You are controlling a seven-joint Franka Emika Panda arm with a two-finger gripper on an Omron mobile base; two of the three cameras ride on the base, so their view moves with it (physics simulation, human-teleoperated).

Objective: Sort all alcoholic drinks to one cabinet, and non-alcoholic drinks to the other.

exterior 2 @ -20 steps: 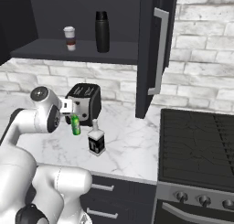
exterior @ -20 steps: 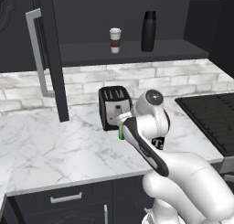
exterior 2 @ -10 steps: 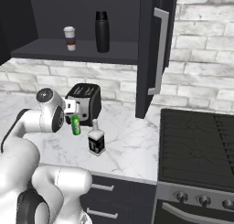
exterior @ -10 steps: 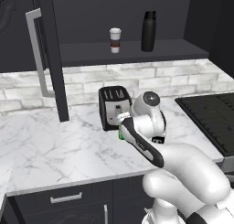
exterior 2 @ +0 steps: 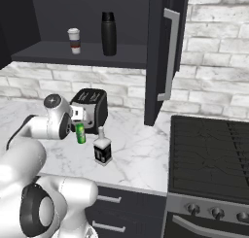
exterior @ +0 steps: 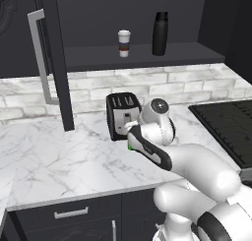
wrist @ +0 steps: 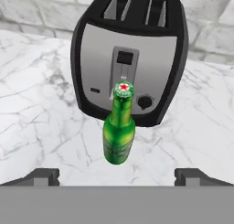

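The green beer bottle [wrist: 119, 127] stands upright on the marble table [exterior: 59, 161], straight ahead of the claw [wrist: 117, 176] and centred between its two wide-spread, empty tips. Just beyond the bottle sits the toaster [wrist: 130, 54], close enough to crowd any reach past it. Being glass, the bottle looks stiff, smooth and breakable, fairly light but tall and narrow, so a nudge near the cap could tip it. I would take it around the wide body below the neck, squeezing gently. The squat bottle [exterior 2: 102, 150] stands off to the claw's side. Up on the cabinet shelf [exterior: 142, 56] wait the coffee cup [exterior: 124, 43] and black flask [exterior: 159, 33].
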